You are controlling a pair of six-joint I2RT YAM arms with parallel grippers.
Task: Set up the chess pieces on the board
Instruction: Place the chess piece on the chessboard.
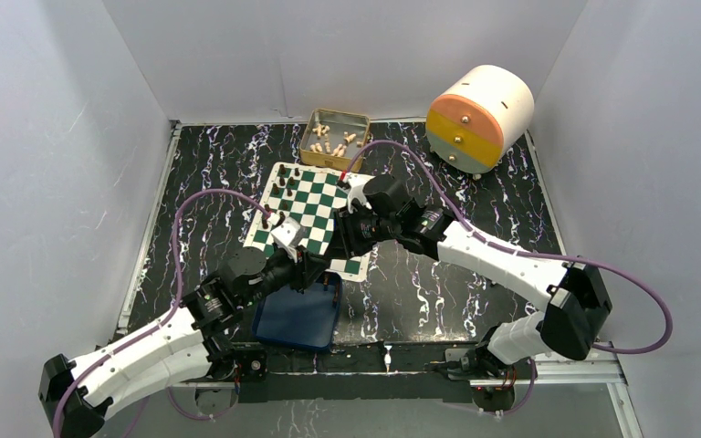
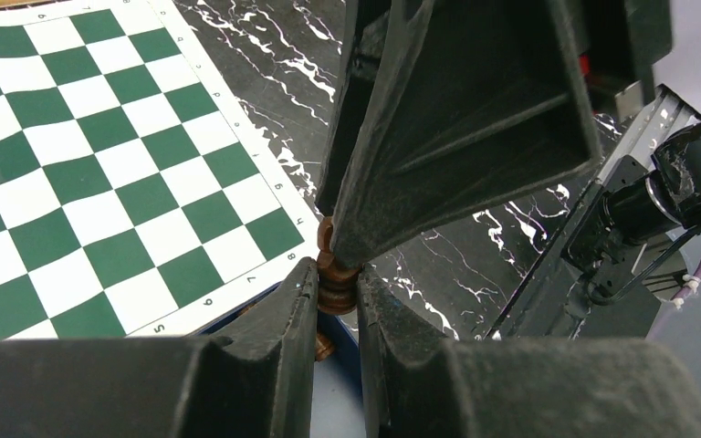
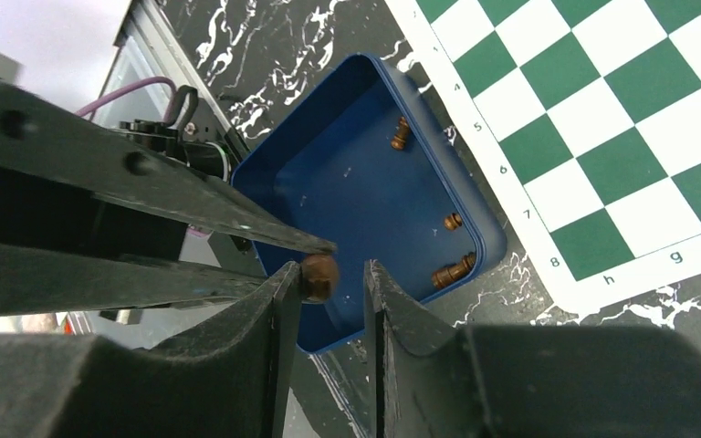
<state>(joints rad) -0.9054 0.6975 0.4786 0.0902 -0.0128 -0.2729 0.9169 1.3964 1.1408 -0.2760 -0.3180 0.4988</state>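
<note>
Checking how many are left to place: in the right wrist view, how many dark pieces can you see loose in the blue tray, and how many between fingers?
Dark pieces seen loose in the blue tray: 3
Dark piece between the fingers: 1
Total: 4

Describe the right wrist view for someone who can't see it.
A dark-brown chess piece sits in the open right gripper, pinched from the side by the left gripper. Below lie a blue tray holding three more pieces and a corner of the green-and-white board.
</note>
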